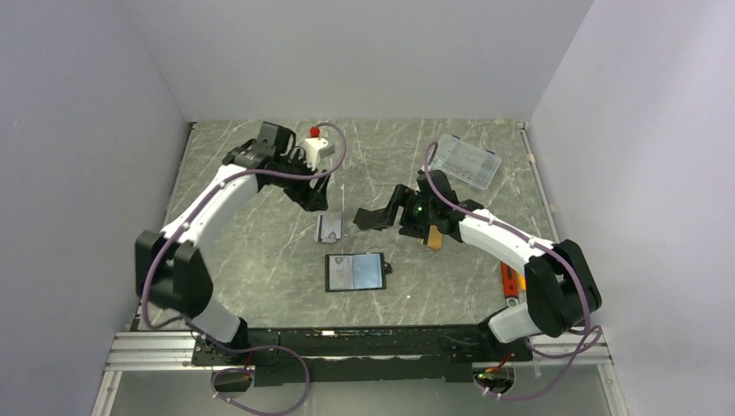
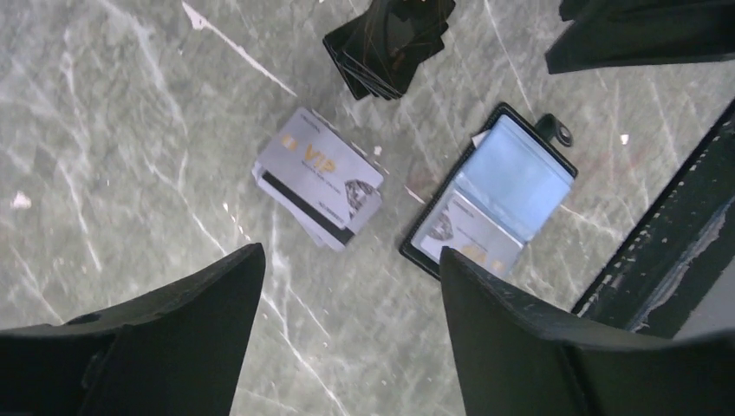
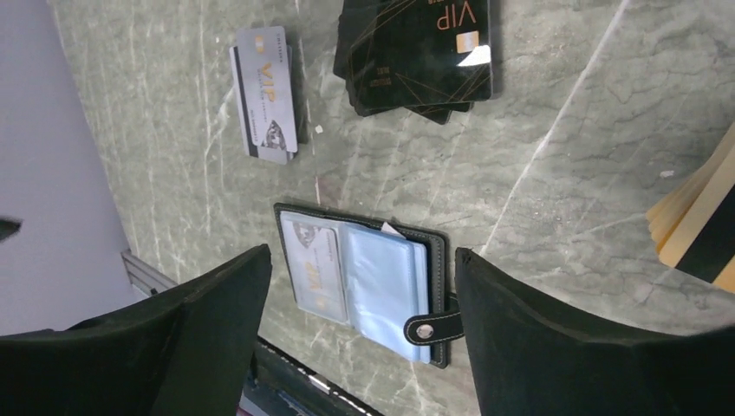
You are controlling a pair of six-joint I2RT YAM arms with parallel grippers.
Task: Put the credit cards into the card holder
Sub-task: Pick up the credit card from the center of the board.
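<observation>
I am hovering my left gripper (image 2: 347,260) and right gripper (image 3: 362,256) over the table, both spread wide and gripping nothing. The card holder (image 1: 354,271) is lying open and flat near my bases, so its clear pockets are facing up for loading. Its long axis is running left-right, with the snap tab pointing right. The silver credit cards (image 2: 319,178) are lying stacked just beyond it.
</observation>
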